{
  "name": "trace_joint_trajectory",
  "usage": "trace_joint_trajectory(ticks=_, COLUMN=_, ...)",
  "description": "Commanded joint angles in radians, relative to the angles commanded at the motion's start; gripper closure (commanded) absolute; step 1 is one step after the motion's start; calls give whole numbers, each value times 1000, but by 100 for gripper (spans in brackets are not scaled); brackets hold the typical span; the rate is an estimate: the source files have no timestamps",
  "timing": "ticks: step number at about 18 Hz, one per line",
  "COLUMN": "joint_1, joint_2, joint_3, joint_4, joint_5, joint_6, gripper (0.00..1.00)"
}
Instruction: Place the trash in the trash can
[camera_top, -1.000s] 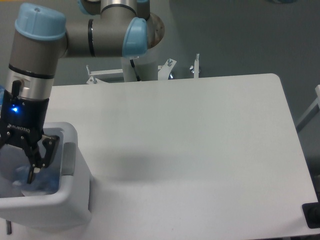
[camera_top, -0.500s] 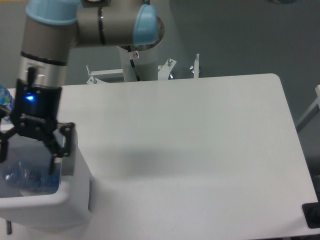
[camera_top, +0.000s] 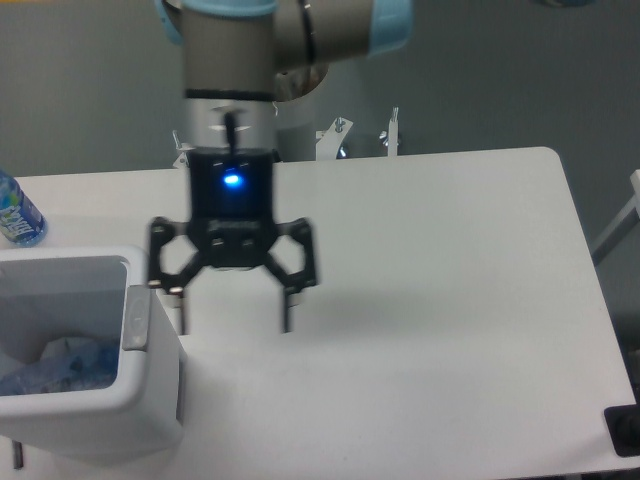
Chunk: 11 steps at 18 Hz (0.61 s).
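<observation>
The white trash can (camera_top: 150, 395) stands at the table's front left corner, with a grey handle patch (camera_top: 136, 318) on its right wall. Inside it lies trash: a crumpled white wrapper (camera_top: 60, 349) and a crushed clear bottle (camera_top: 55, 372) beside it. My gripper (camera_top: 232, 315) hangs above the table just right of the trash can. Its fingers are spread wide and hold nothing. The gripper is motion-blurred.
An intact blue-labelled water bottle (camera_top: 17, 213) stands at the table's left edge behind the trash can. The robot's base and metal brackets (camera_top: 340, 135) sit behind the table's far edge. A dark object (camera_top: 624, 430) is at the front right corner.
The gripper rose out of the trash can and swung right over the table. The crushed bottle stayed behind in the trash can.
</observation>
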Motion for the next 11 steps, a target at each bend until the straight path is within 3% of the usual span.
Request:
trace_joint_trajectory(ticks=6, joint_1=46, joint_2=40, joint_3=-15, joint_4=-159, joint_5=83, joint_6=322, gripper=0)
trace_joint_trajectory(ticks=9, joint_1=74, joint_2=77, joint_3=-37, joint_4=-265, joint_5=115, joint_6=510, gripper=0)
trace_joint_trajectory(ticks=11, joint_1=84, joint_2=104, joint_3=-67, joint_4=-295, joint_5=149, joint_6=653, gripper=0)
